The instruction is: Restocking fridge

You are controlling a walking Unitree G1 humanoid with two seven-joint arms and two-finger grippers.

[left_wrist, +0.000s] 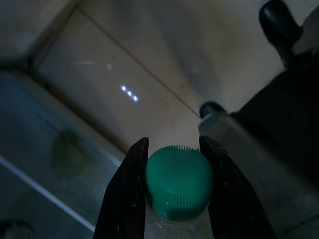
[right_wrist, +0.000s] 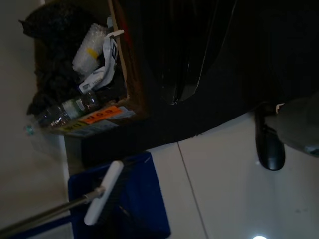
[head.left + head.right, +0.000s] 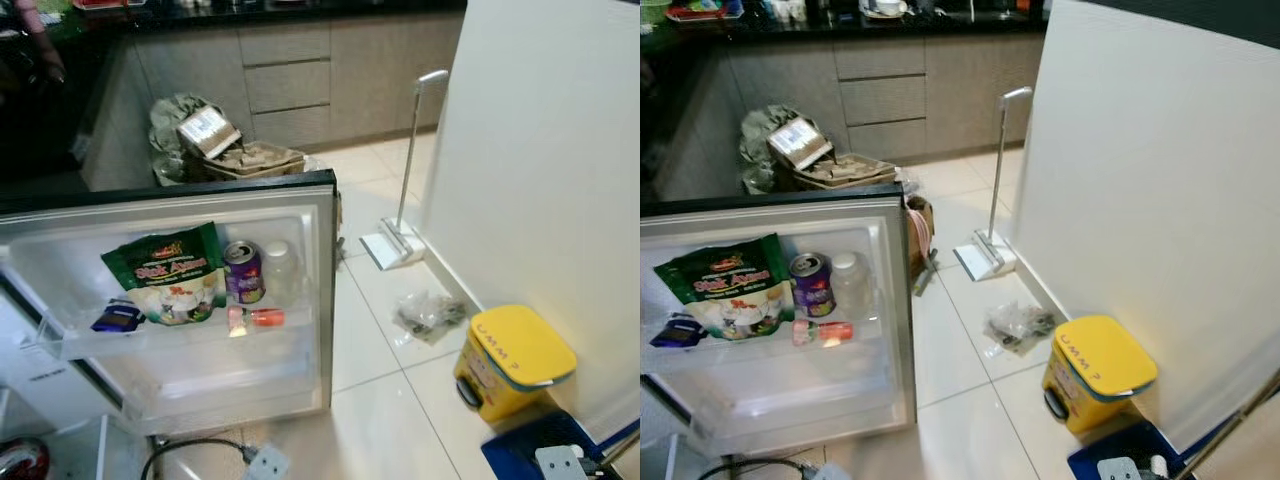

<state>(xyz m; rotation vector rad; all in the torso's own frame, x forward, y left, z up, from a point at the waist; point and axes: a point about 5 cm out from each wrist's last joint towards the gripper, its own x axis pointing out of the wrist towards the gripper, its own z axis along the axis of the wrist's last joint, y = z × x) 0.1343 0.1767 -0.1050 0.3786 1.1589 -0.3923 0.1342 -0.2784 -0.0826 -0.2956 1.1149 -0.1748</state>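
Left gripper [image 1: 172, 184] clenching green-capped bottle [image 1: 178, 181] over floor tiles | right gripper: cannot tell | fridge door [image 3: 170, 300] standing open at 9 o'clock, holding snack bag [image 3: 170, 272], can [image 3: 244, 272] | yellow bin [image 3: 512, 360] sitting at 4 o'clock

Green cap [image 1: 178, 181], purple can [image 3: 243, 272], yellow bin [image 3: 512, 360].

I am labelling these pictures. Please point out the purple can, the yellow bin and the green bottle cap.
purple can [image 3: 244, 273], left eye view, on its printed side.
yellow bin [image 3: 522, 346], left eye view, on its lid.
green bottle cap [image 1: 179, 182], left wrist view, on its top.
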